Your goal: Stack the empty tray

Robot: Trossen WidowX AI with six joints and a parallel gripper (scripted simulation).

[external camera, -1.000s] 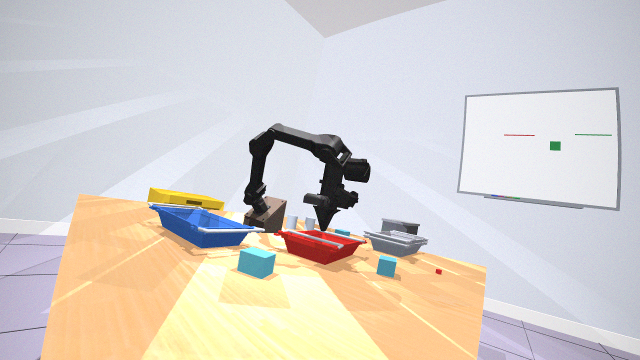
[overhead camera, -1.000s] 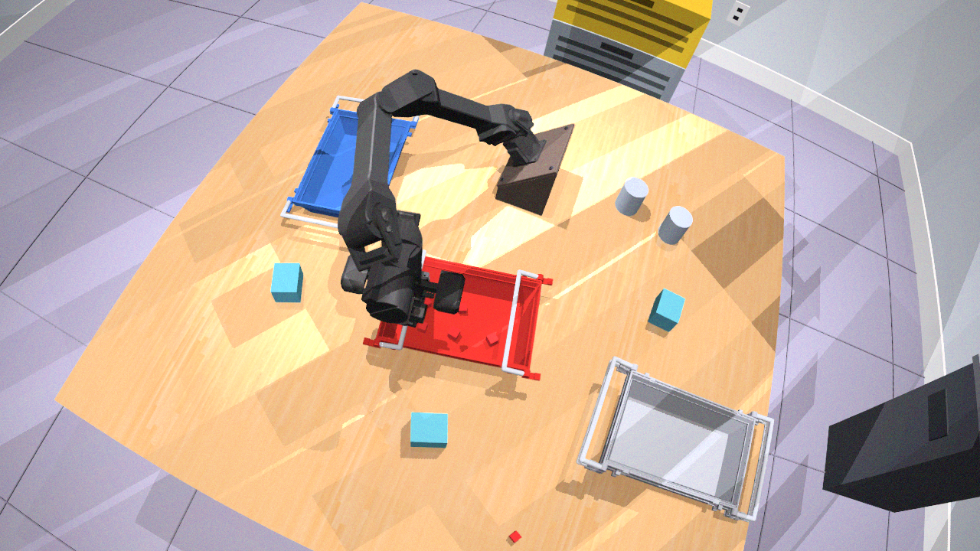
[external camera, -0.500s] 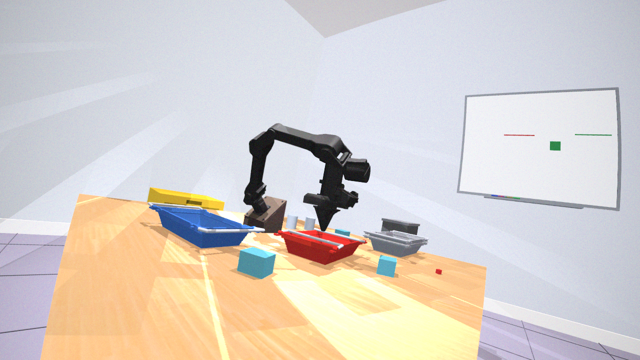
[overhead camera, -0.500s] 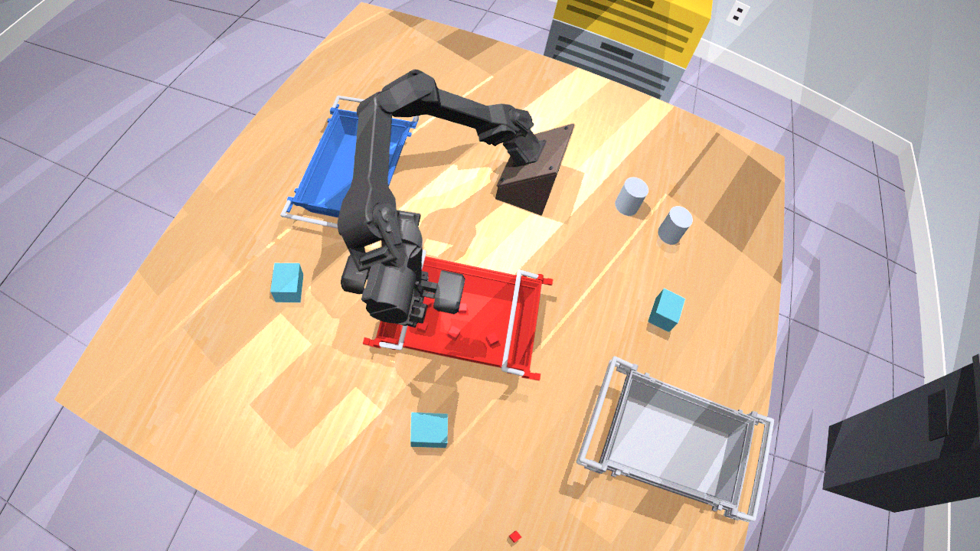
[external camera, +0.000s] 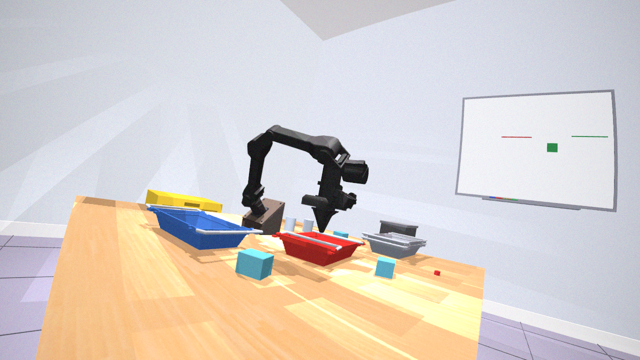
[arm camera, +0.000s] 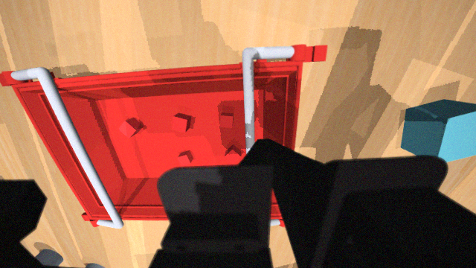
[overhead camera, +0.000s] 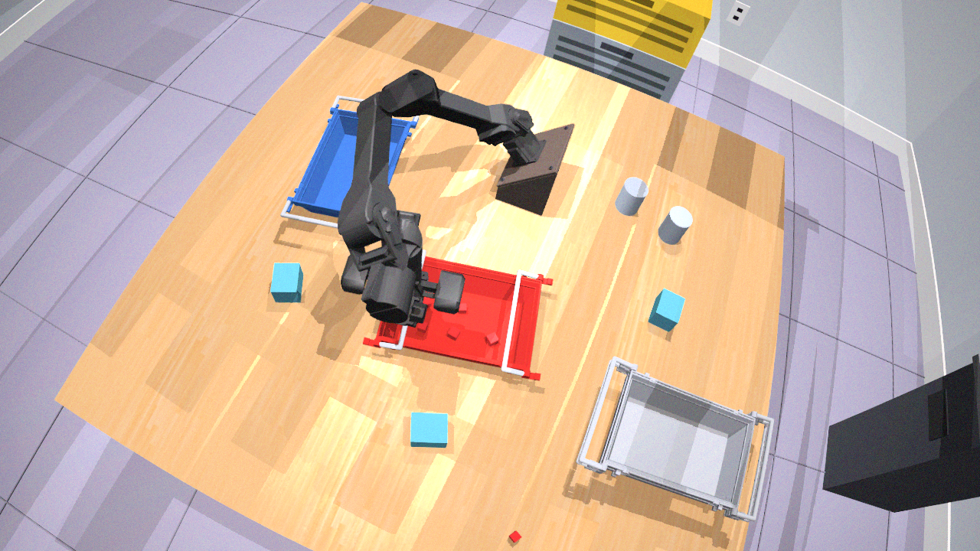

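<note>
Claw (overhead camera: 416, 314) (external camera: 322, 229) (arm camera: 262, 144) clenched, nothing in it — poised above or beside the left bar (overhead camera: 402, 337) (external camera: 313, 240) (arm camera: 248, 85). Both bars span the red tray (overhead camera: 453, 357) (external camera: 313, 255) (arm camera: 149, 75). Blue tray (overhead camera: 314, 161) (external camera: 187, 235), probably next, lies far left — long axis near-to-far, roughly crosswise to red's.

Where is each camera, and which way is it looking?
Top: high over the table, looking down; the whole arm shows.
Exterior: low beside the table, looking across it; the arm shows side-on.
Wrist: on the arm, looking down past the shut tool into the red tray; dark fingers show.
Top and wrist both show red blocks inside that tray.
</note>
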